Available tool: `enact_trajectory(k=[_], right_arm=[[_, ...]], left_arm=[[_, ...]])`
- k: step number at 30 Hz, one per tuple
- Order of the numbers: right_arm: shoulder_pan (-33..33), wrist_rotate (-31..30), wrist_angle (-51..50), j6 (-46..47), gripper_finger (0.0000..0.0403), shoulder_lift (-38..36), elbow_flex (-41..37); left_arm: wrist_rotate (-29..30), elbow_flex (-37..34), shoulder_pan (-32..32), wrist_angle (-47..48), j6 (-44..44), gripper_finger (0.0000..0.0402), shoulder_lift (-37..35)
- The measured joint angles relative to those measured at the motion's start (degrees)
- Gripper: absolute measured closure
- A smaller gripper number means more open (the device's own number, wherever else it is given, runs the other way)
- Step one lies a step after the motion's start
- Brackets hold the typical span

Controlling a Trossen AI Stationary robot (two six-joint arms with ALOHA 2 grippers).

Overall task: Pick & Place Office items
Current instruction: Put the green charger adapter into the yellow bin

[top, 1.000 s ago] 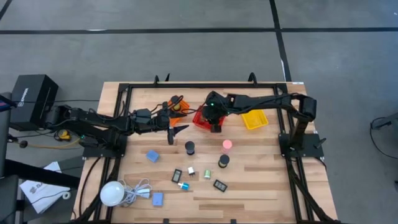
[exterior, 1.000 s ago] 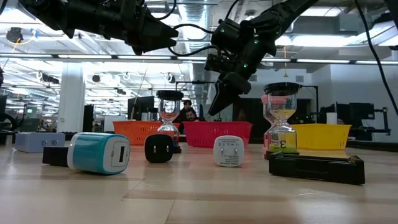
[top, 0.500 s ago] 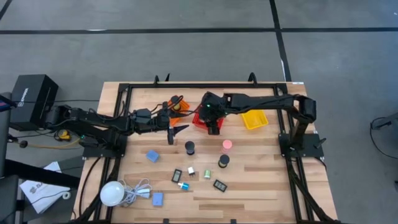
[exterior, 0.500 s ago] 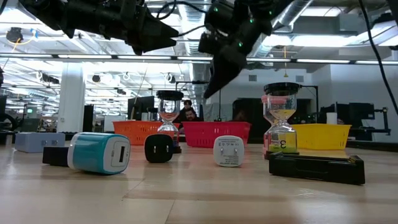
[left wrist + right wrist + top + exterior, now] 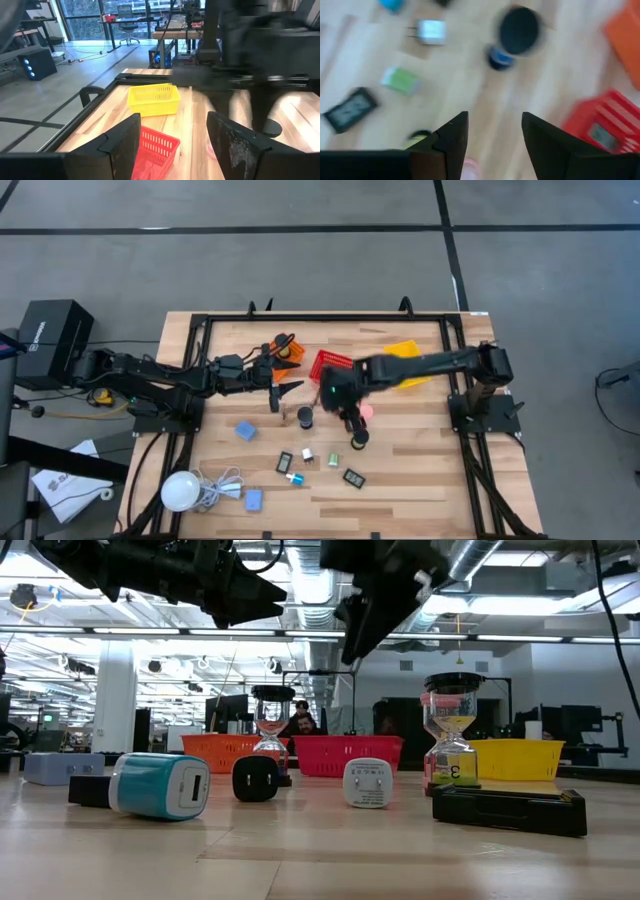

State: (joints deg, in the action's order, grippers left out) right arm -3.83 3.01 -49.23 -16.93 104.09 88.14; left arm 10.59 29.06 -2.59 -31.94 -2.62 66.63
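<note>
My right gripper [image 5: 348, 415] hangs open above the middle of the table, pointing steeply down, with nothing between its fingers [image 5: 492, 125]. Below it stand a black-topped cylinder [image 5: 305, 418], a pink one [image 5: 365, 412] and another black one [image 5: 358, 438]. Nearer the front lie a white block [image 5: 431, 30], a green block [image 5: 400, 79] and flat black rectangles [image 5: 284, 463] [image 5: 353, 477]. Light-blue pieces [image 5: 245, 430] [image 5: 253, 500] lie at the left. My left gripper [image 5: 285, 390] waits open and level, left of the red basket [image 5: 330, 365].
Orange [image 5: 285, 350], red and yellow [image 5: 405, 365] mesh baskets stand in a row at the back; a dark flat piece [image 5: 597, 132] lies in the red one. A white bulb with its cable [image 5: 180, 490] lies at the front left. A black frame [image 5: 205, 320] borders the table.
My right gripper has left the red basket, risen and swung toward the near edge, and now hangs over the cylinders in the middle. It has tipped further from straight down. No item has moved.
</note>
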Motion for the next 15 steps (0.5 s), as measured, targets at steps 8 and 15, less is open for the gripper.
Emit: enact_trajectory(k=[8, 15], right_arm=[[-7.98, 0.00, 1.01, -2.69, 0.0225, 0.00, 0.00], [-10.79, -0.33, 2.28, 5.27, 0.0225, 0.00, 0.00]], left_arm=[[0.00, 0.00, 0.00, -0.03, 0.51, 0.0179, 0.00], [0.00, 0.00, 0.00, -0.04, 4.53, 0.0179, 0.00]])
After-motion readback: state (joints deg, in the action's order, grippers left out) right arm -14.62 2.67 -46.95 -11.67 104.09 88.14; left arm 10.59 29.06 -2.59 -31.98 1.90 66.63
